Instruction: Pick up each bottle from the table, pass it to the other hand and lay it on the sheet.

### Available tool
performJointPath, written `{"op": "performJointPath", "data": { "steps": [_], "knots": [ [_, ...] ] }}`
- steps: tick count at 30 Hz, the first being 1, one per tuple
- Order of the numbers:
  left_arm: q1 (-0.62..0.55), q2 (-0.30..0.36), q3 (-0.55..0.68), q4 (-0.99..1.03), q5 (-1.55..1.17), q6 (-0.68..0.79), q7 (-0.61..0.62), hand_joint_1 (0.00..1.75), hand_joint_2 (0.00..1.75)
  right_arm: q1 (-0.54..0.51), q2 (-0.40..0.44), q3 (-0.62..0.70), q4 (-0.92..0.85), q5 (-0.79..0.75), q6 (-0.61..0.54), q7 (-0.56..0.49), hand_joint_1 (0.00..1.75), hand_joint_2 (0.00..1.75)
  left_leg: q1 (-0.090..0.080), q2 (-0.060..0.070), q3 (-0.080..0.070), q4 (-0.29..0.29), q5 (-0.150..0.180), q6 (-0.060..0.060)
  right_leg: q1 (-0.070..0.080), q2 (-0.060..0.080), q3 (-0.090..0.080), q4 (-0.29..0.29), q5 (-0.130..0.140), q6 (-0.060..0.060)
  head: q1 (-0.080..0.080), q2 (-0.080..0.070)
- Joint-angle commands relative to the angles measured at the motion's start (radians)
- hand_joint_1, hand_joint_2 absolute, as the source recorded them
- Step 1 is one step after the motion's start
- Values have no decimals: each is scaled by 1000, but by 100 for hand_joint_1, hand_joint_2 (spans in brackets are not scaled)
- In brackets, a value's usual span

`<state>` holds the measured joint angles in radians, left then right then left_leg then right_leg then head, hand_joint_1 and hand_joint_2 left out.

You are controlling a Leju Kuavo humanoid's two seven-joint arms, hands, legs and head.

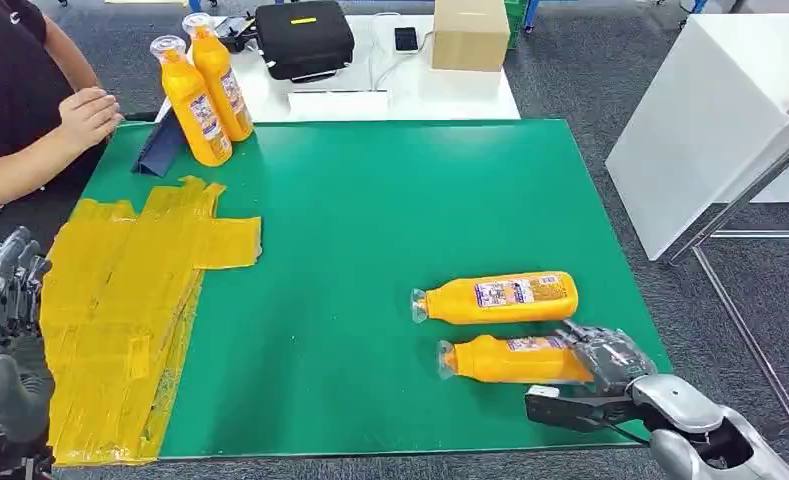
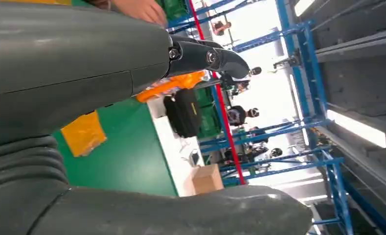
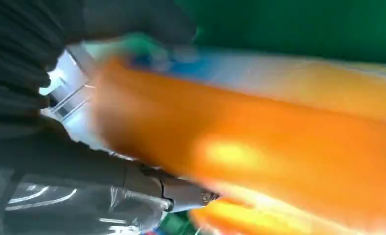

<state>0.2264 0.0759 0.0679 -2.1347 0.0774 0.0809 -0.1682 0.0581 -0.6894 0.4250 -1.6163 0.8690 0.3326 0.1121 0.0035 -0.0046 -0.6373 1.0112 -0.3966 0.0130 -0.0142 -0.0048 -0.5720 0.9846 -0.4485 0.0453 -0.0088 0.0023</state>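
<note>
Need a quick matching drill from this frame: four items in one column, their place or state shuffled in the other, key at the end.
Items
1. near lying bottle
2. two upright bottles
3. yellow sheet
4. left hand

Places or states
A. spread flat along the mat's left side
B. standing at the mat's far left corner, beside a person's hand
C. raised beside the sheet, holding nothing
D. on its side, base end at the right hand

Pairs: 1-D, 2-B, 3-A, 4-C

Glossy plastic bottles (image 1: pixel 500 299) are lying on the matt green table (image 1: pixel 370 200); the yellow sheet (image 1: pixel 120 300) is looking crinkled, shiny.
</note>
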Motion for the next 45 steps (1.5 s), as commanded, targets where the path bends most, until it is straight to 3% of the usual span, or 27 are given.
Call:
{"op": "performJointPath", "data": {
  "steps": [1,5,9,12,14,15,16,18,22,31,37,45],
  "knots": [
    [-50,50,-59,62,8,23,8,0,0,-7,-20,157,115,-22,12,26,175,175,1,-2,5,-3,0,-1,2,-2,7,-4,0,-2,-3,0],
    [-21,35,-45,60,10,28,0,0,0,-3,-41,156,122,-44,4,28,175,175,2,-1,7,-2,0,-1,2,-1,7,-3,0,-1,-2,0],
    [-54,52,-62,54,15,30,12,0,0,-43,55,138,125,-49,1,40,175,175,2,0,7,-2,-1,-1,2,-1,8,-3,0,-1,-2,0],
    [27,38,-50,44,74,2,69,0,0,-27,130,20,73,-279,-86,-44,175,175,2,1,8,-3,0,-2,2,1,9,-4,1,-2,-2,0],
    [70,30,-38,43,81,-17,38,0,0,-33,121,15,39,-292,-72,-30,175,175,1,5,8,-1,-2,-2,2,4,7,-2,1,-1,-2,0],
    [89,22,-34,40,159,-46,45,0,0,-31,162,-26,10,-354,-114,-83,175,175,2,6,9,-2,-2,-3,2,6,8,-3,1,-2,-2,0],
    [117,16,-33,30,278,-90,73,0,175,-65,224,-43,-29,-421,-127,-119,175,175,1,6,7,-3,-2,-3,1,5,11,-2,2,-2,-2,0],
    [151,19,-34,17,375,-125,90,0,175,-124,303,-45,-73,-501,-118,-117,175,175,2,15,8,-2,-3,-4,2,14,13,-1,3,-3,-2,0],
    [149,7,-70,27,485,-158,114,0,175,-241,396,-10,-144,-594,-138,-93,175,175,1,17,5,0,-2,-4,2,15,9,2,4,-5,-3,0],
    [27,27,-171,123,599,-136,131,0,175,-455,465,90,-36,-812,-98,-69,175,175,2,9,1,-1,2,-4,2,8,1,1,4,-4,-2,0],
    [-3,23,-198,137,597,-129,128,0,175,-485,479,114,-8,-864,-88,-72,175,175,2,7,1,-1,4,-4,2,6,10,1,4,-3,-2,0],
    [-130,-21,-316,219,553,-103,111,0,175,-610,585,241,112,-944,-86,-32,175,175,1,7,0,-1,5,-4,2,7,8,2,5,-4,-2,0]
  ]
}}
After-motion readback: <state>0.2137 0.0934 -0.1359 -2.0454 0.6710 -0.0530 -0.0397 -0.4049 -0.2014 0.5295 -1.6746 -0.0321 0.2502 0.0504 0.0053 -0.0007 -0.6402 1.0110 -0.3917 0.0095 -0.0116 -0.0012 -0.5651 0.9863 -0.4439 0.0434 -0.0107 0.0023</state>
